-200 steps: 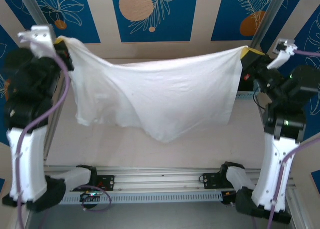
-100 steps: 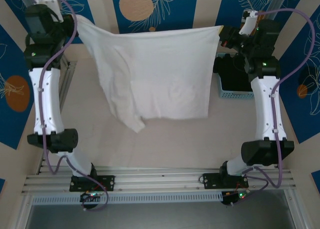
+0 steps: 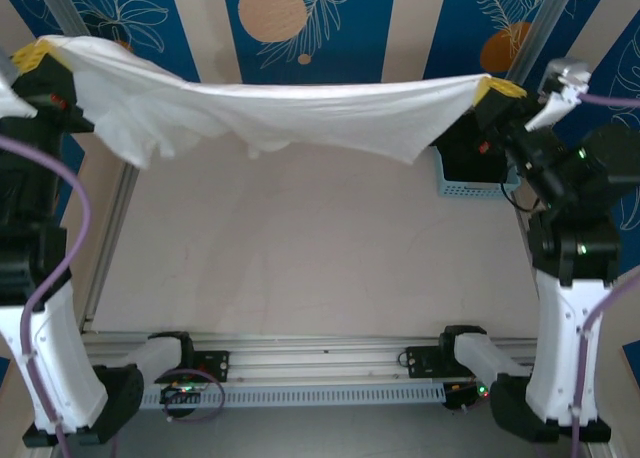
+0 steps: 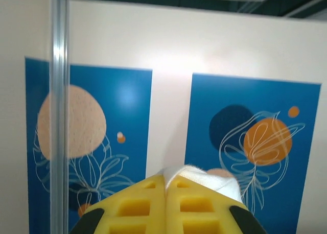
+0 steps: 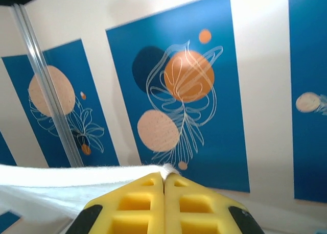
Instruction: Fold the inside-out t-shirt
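Top view: the t-shirt (image 3: 300,113) hangs in the air between the two arms, stretched across the far side of the table (image 3: 300,268) and clear of its surface. The left gripper (image 3: 42,56) holds one end high at the far left. The right gripper (image 3: 497,88) holds the other end at the far right, just above a blue basket (image 3: 470,186) with something dark in it. Judgement on progress: no fold is made yet. The shirt is lifted and spread, which reads as preparation. Laying it flat on the table and all the folding remain to be done.

Condition of the shirt: white, soft and wrinkled. It sags slightly in the middle, and a loose flap droops below the left grip. The lower edge is uneven and bunched. No print can be made out at this distance.

Left wrist view: the yellow pads of the left gripper (image 4: 165,179) are pressed together, with a small wad of white cloth (image 4: 209,180) pinched and bulging out at the tips.

Right wrist view: the right gripper (image 5: 163,177) is likewise closed tight on the shirt (image 5: 61,185). The hem leaves the tips and runs off to the left as a taut white band
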Controlling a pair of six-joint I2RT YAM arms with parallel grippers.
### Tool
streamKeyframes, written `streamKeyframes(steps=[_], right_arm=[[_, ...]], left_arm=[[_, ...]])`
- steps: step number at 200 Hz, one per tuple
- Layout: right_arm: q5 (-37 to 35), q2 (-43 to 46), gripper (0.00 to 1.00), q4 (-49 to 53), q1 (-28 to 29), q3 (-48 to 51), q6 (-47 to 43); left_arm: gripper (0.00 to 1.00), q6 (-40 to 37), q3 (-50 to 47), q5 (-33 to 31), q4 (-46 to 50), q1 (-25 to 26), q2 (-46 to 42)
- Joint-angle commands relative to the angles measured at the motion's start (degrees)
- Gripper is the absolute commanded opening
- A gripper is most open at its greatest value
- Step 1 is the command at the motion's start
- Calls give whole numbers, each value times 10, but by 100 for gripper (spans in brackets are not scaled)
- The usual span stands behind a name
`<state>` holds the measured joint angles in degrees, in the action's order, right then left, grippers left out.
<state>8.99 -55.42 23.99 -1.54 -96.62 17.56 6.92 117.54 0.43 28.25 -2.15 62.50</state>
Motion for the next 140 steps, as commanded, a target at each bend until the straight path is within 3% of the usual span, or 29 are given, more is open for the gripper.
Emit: streamKeyframes(steps=[1,44,82,115,140], right_arm=[[-31,30,0,3,1,-7,-18],[-31,5,0,-8,2,-27,-25],[-53,-72,0,-38,15,0,-49],[-91,-187,0,-89,40,28,-71],[-117,-330,0,-136,48,14,-77]], left_arm=[[0,-18,12,12,-50,-7,-9],[0,-46,83,-1,-46,-7,78],[0,-56,73,-8,-69,-8,204],[0,-40,15,10,-139,-7,320],[0,-22,8,26,-187,-6,446]])
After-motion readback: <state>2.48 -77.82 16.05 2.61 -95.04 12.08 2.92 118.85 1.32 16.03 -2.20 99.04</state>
